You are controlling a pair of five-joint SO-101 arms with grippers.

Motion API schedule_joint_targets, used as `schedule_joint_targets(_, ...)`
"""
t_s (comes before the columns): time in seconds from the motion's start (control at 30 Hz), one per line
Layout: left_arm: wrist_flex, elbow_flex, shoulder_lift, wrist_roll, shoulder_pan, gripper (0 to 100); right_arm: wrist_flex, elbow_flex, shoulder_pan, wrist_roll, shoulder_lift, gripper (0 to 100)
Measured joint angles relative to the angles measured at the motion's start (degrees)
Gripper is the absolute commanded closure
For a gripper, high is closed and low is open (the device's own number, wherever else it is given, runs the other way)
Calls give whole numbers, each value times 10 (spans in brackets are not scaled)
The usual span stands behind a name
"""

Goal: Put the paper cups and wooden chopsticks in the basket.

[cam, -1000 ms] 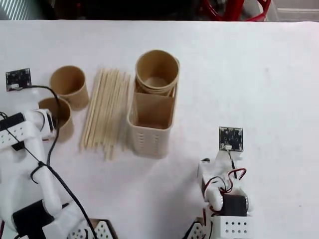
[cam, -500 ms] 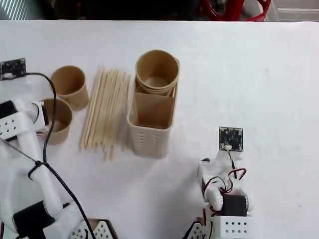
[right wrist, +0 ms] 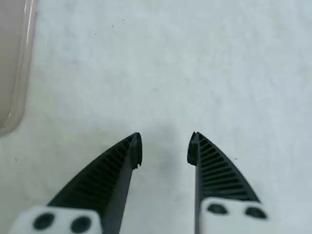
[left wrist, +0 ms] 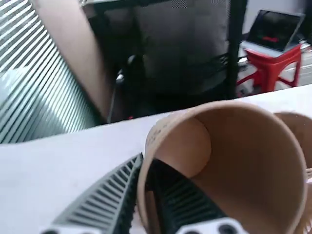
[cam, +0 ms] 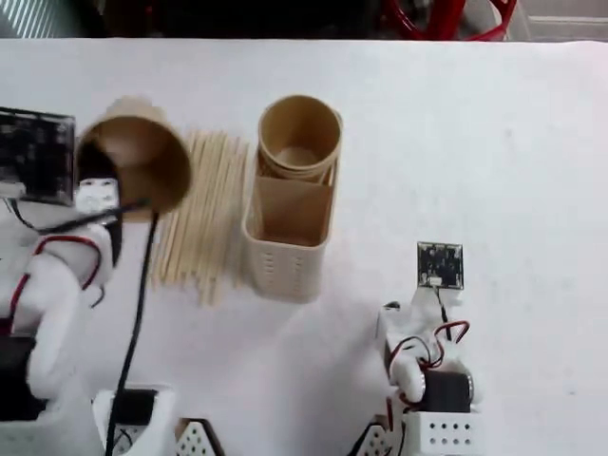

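Note:
My left gripper (left wrist: 144, 168) is shut on the wall of a brown paper cup (left wrist: 229, 161), one finger inside and one outside. In the high view this cup (cam: 135, 163) hangs tilted above the table's left side, over the spot where a second cup stood. A further cup's rim (left wrist: 298, 127) shows beside it. Wooden chopsticks (cam: 204, 218) lie in a bundle between the lifted cup and the basket (cam: 285, 256). Stacked paper cups (cam: 299, 138) stand in the basket's far compartment; the near compartment holds nothing. My right gripper (right wrist: 164, 146) stands open just above bare table.
The right arm (cam: 427, 370) sits folded near the table's front edge, right of the basket. The basket's rim (right wrist: 17, 63) shows in the right wrist view. Small circuit boards (cam: 440, 264) sit on the arms. White table stretches to the right and back.
My left gripper has closed on the nearer left cup and lifted it off the table, up and slightly toward the far side. The right arm has stayed still.

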Motion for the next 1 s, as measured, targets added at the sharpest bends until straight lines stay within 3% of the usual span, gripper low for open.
schedule_joint_targets(0.2, -162, 92, 4, 0, 158, 977, 0, 0, 0, 0, 0, 839)
schedule_joint_targets(0.43, -298, 187, 38, -1, 227, 977, 0, 0, 0, 0, 0, 839)
schedule_joint_targets(0.73, -316, 193, 109, -4, 225, 976, 0, 0, 0, 0, 0, 839)
schedule_joint_targets(1.0, -267, 193, 111, -4, 222, 976, 0, 0, 0, 0, 0, 839)
